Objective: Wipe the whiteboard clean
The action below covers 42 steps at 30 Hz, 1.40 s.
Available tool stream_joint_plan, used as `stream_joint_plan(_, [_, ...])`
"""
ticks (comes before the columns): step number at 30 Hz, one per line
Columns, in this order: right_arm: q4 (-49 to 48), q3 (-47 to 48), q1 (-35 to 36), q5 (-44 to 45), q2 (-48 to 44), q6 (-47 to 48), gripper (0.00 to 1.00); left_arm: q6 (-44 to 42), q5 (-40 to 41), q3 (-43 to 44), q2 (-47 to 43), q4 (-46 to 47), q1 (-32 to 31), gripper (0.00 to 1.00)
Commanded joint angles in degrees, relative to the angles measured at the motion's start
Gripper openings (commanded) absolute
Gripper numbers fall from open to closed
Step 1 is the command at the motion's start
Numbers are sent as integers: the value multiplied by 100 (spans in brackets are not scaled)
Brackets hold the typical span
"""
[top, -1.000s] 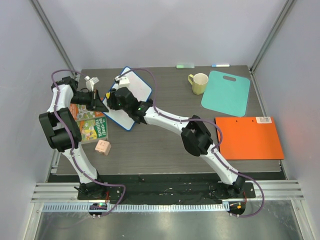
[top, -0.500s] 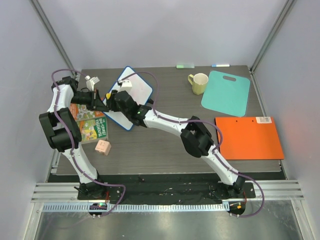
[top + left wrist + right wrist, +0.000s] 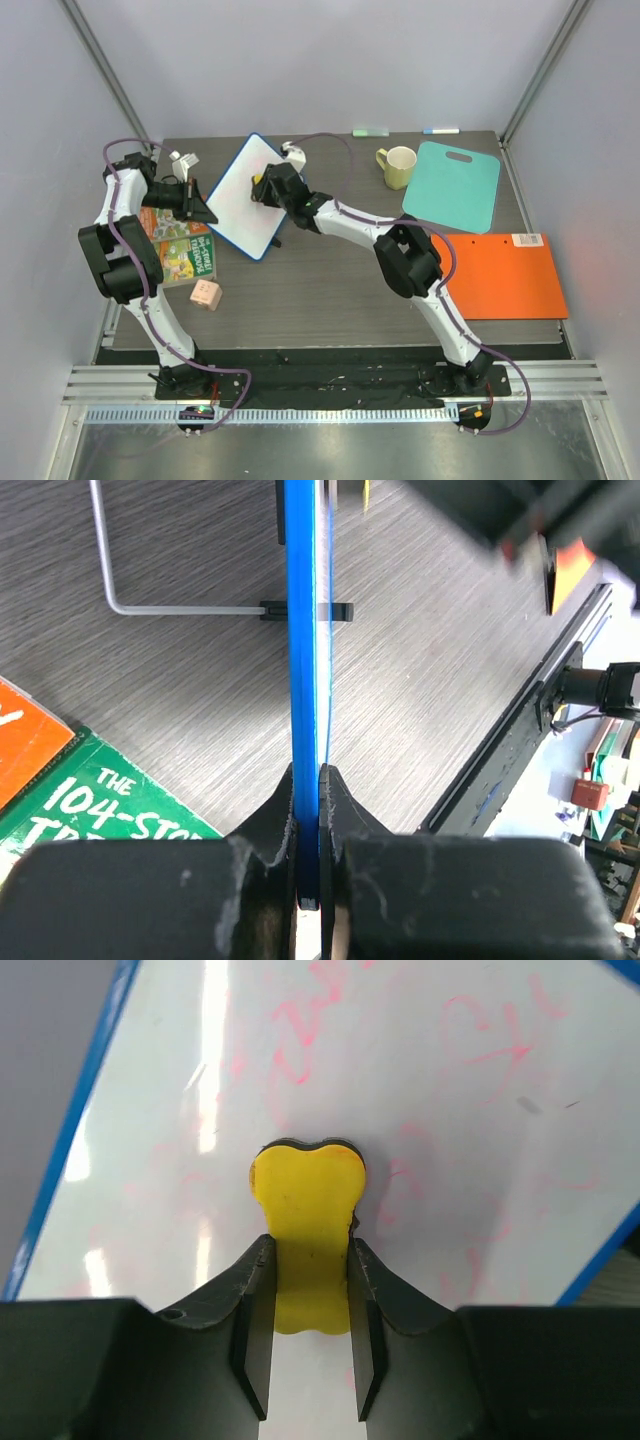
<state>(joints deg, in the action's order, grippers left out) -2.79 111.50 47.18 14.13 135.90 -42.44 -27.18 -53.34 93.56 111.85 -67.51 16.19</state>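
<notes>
The whiteboard (image 3: 238, 205) is white with a thin blue rim and stands tilted at the back left of the table. My left gripper (image 3: 205, 213) is shut on its left edge; in the left wrist view the blue rim (image 3: 302, 630) runs edge-on up from the jaws. My right gripper (image 3: 262, 186) is shut on a yellow eraser (image 3: 308, 1220) and presses it against the board face (image 3: 450, 1150), which bears faint pink scribbles.
A green-and-orange book (image 3: 185, 250) and a small pink block (image 3: 206, 294) lie left of the board. A yellowish mug (image 3: 397, 166), a teal cutting board (image 3: 452, 186) and an orange folder (image 3: 497, 276) lie to the right. The board's wire stand (image 3: 150, 608) rests on the table.
My right gripper has moved with the eraser from the board's left side down and to the right across its face. The left arm holds still.
</notes>
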Motion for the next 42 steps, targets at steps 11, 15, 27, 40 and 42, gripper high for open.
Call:
stream_joint_plan(11, [938,487,-420,-1307,1106,588,1,-842,245,-250,-181,-369,-537,0])
stream_joint_plan(15, [868,-398,-201,-1159,817,596,1,-833,254,-250,-208,-369,-537,0])
stream_joint_plan(27, [552,-1805,643,-903,122,210,1,-798,210,-259,-217,-351,-537,0])
stream_joint_plan(40, [-388,-2555,1047,-1123,-248,-72,1,-771,175,-268,-146,-325,-546,0])
stream_joint_plan(42, [-459,-2398,1118,-1219,-230,-19,1,-771,175,-285,-146,-307,-546,0])
